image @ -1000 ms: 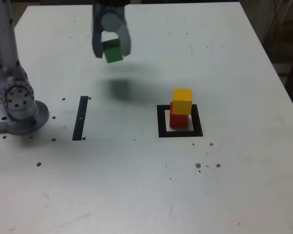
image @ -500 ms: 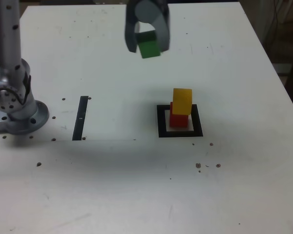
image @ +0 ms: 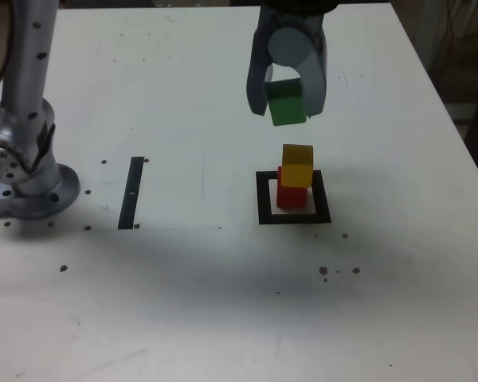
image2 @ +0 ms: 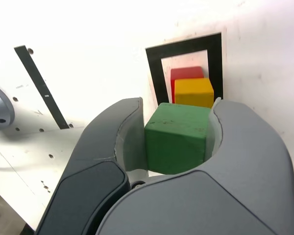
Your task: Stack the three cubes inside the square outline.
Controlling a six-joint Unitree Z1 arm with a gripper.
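Gripper (image: 287,102): clamped on green cube (image: 287,110)
Ahead of fingers: yellow cube (image: 298,165) on red cube (image: 291,196)
Why: likely carried high to clear stack

The end effector (image2: 176,137) grips the green cube (image2: 177,139) between its curved fingers (image2: 245,142).

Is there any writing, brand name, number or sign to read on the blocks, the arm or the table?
None that I can read: no words, labels, brands or numbers show on the green block, yellow block, red block, arm or table.
The black strip carries a small pale mark, too tiny to make out.
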